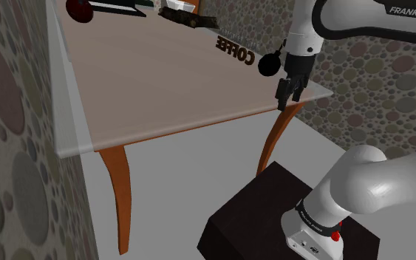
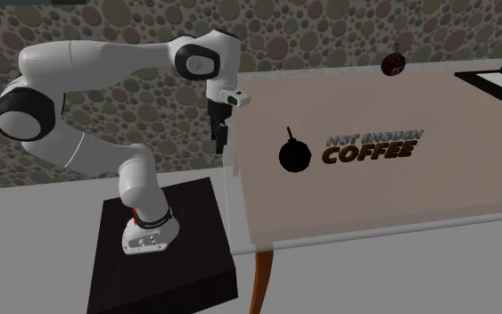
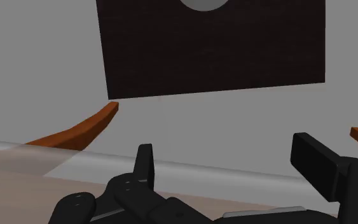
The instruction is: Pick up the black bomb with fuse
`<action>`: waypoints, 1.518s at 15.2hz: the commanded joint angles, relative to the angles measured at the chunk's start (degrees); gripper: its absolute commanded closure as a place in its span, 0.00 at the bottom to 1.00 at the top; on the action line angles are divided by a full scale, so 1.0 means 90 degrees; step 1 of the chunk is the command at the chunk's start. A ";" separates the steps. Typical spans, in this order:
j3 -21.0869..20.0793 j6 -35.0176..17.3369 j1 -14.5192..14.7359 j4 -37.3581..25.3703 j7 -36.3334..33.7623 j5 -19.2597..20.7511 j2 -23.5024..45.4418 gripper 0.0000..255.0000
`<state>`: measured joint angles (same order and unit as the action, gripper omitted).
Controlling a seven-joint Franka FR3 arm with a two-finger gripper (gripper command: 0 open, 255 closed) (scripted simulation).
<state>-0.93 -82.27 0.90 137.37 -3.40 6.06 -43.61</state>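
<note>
Shoulder view puts the hand [image 1: 287,94] at the tabletop's [image 1: 162,81] corner nearest the stand, fingers spread wide with nothing between them. The black bomb [image 1: 269,63] sits on the tabletop well in from the hand, not touching it, fuse up, next to the COFFEE lettering [image 1: 234,52]. Wrist view looks past the edge at the dark stand [image 3: 215,51].

Two raised exterior views over one table [image 1: 162,81]
</note>
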 commanded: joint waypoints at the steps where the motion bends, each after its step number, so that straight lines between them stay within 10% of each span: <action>1: 0.0000 0.0000 0.0000 0.0000 0.0000 0.0000 0.0000 0.00; 23: 0.1476 0.0662 -0.0449 -0.5682 0.2740 0.0778 0.4056 0.00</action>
<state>11.91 -77.19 -2.95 89.37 20.06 13.20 -9.00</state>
